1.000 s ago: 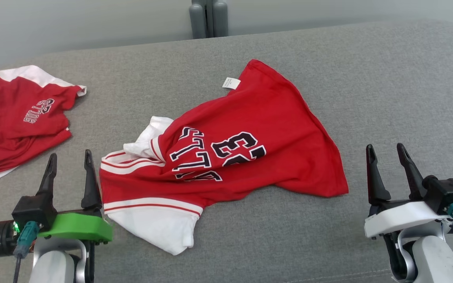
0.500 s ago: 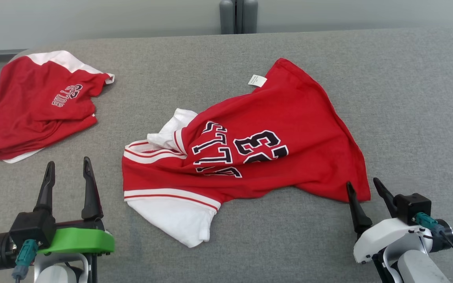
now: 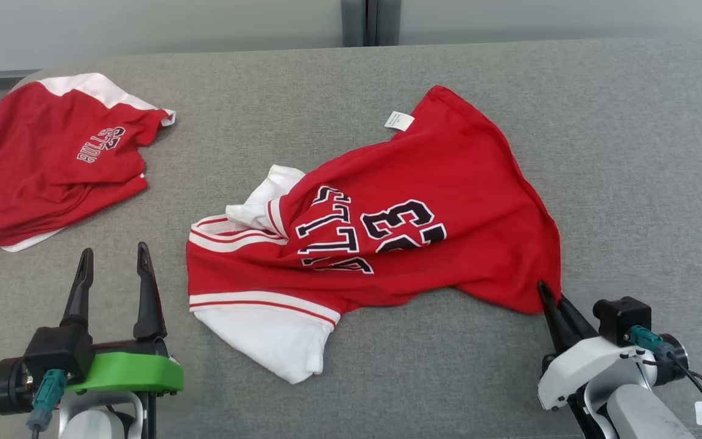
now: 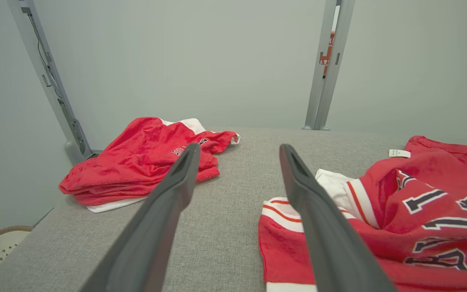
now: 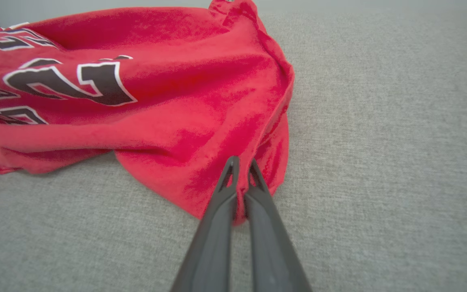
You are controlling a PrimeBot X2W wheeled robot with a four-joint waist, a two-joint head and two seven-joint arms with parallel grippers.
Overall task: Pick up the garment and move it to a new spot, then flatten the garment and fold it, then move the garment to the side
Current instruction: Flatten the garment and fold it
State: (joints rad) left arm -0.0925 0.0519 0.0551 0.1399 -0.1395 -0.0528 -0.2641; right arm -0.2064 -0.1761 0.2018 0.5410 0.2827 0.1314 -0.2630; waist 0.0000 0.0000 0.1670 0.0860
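Note:
The garment [image 3: 424,201] is a red jersey with white sleeves and dark numbers, lying crumpled in the middle of the grey surface; it also shows in the left wrist view [image 4: 420,211] and the right wrist view [image 5: 168,101]. My right gripper [image 3: 551,299] is shut on the garment's near right corner, with red cloth pinched between its fingers [image 5: 241,170]. At the lower left my left gripper [image 3: 113,259] stands open and holds nothing, just left of the garment's sleeve. In the left wrist view its fingers [image 4: 176,186] are spread over bare grey cloth.
A second red and white garment [image 3: 52,158] lies folded at the far left, also in the left wrist view [image 4: 144,158]. The grey padded surface [image 3: 631,152] stretches bare to the right. A grey post [image 3: 369,21] stands behind the far edge.
My right gripper has moved down and to the left to the garment's near right corner and shut on it. The head view has shifted. My left gripper stays open.

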